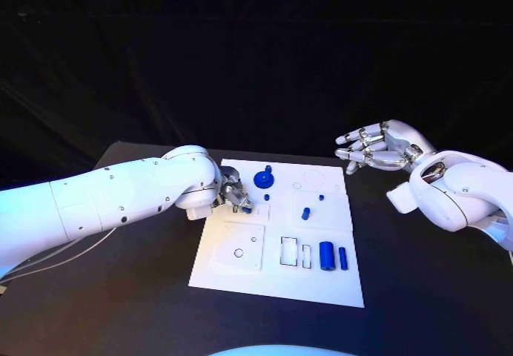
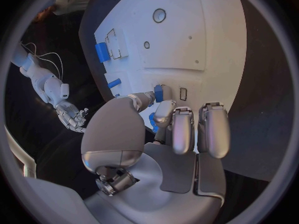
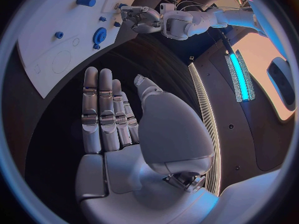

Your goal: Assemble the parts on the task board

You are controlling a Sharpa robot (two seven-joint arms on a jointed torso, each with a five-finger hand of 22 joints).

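The white board (image 1: 280, 285) lies mid-table. My right hand (image 1: 376, 147) hovers beyond its far right corner, fingers spread, holding nothing. My left hand (image 1: 236, 195) pinches a small blue part (image 2: 160, 93) at the board's left side.

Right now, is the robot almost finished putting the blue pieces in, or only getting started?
Looks like an early stage. The left hand pinches a small blue part over the task board. The round blue part sits near the board's far edge; I cannot tell if it is seated. Two blue cylinders lie loose beside empty rectangular slots. The right hand hovers open off the board.
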